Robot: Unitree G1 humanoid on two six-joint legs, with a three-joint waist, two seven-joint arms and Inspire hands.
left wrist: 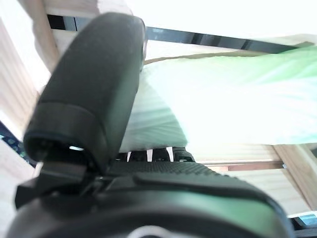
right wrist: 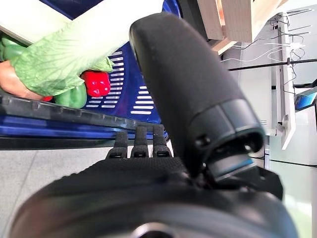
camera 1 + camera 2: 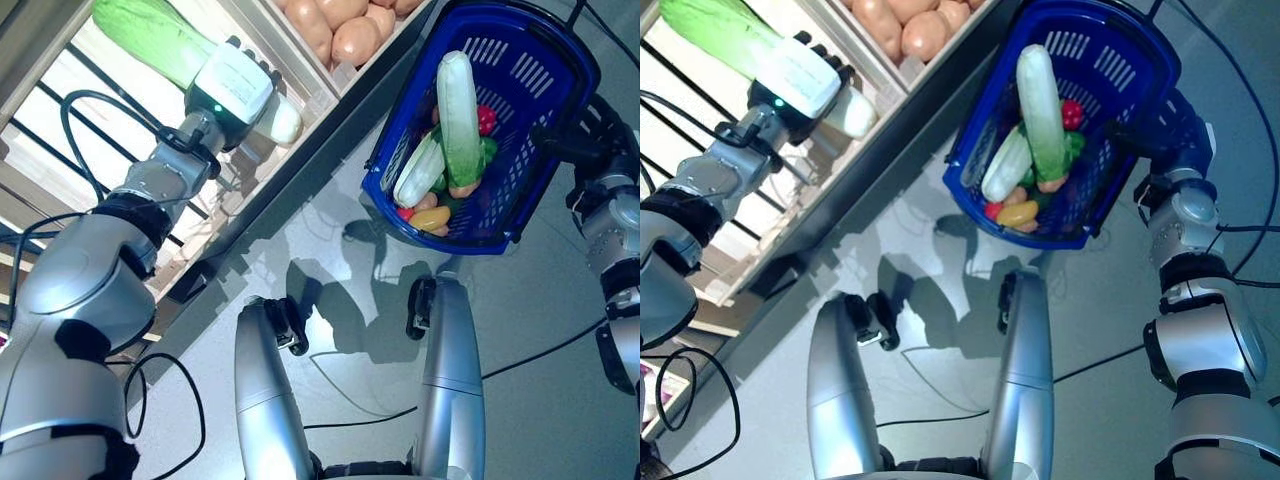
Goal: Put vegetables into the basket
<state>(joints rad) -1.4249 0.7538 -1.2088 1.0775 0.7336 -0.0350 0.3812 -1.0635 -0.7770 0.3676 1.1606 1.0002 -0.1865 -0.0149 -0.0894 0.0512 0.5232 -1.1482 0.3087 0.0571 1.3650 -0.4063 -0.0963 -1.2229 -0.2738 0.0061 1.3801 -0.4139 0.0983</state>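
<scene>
While I am looking down through the head cameras, my left hand (image 3: 235, 88) is reaching up to a wooden shelf (image 3: 300, 85) at the upper left and is open over a long napa cabbage (image 3: 150, 35), pale green in its leaves and white at its stalk end. In the left wrist view the thumb (image 1: 94, 99) is standing in front of the cabbage while the fingers (image 1: 158, 154) are open below it, so the hand is not yet grasping it. The cabbage is lying in the shelf compartment; I cannot tell whether it is resting on the boards or just raised from them. In the neighbouring compartment, a pile of tan potatoes (image 3: 335, 25) is sitting.

My right hand (image 3: 1175, 125) is open at the rim of a blue plastic basket (image 3: 1110, 60), on the side away from the shelf. In the right wrist view its fingers (image 2: 136, 144) are spread at the dark edge of the basket and the thumb (image 2: 193, 94) is standing apart from them, so it is not clenched on the rim. The basket is standing beside the shelf, above a grey floor (image 3: 520, 330), tilted so that its contents are showing.

Inside the basket, a second long cabbage (image 3: 458, 115) is lying lengthwise, with a smaller pale vegetable (image 3: 418, 172) beside it. A red pepper (image 2: 97, 83) and a green pepper (image 2: 72, 96) are sitting next to the leafy end. A yellow piece (image 3: 432, 218) and an orange-brown piece (image 3: 462, 189), which I cannot identify, are lying at the lowest end.
</scene>
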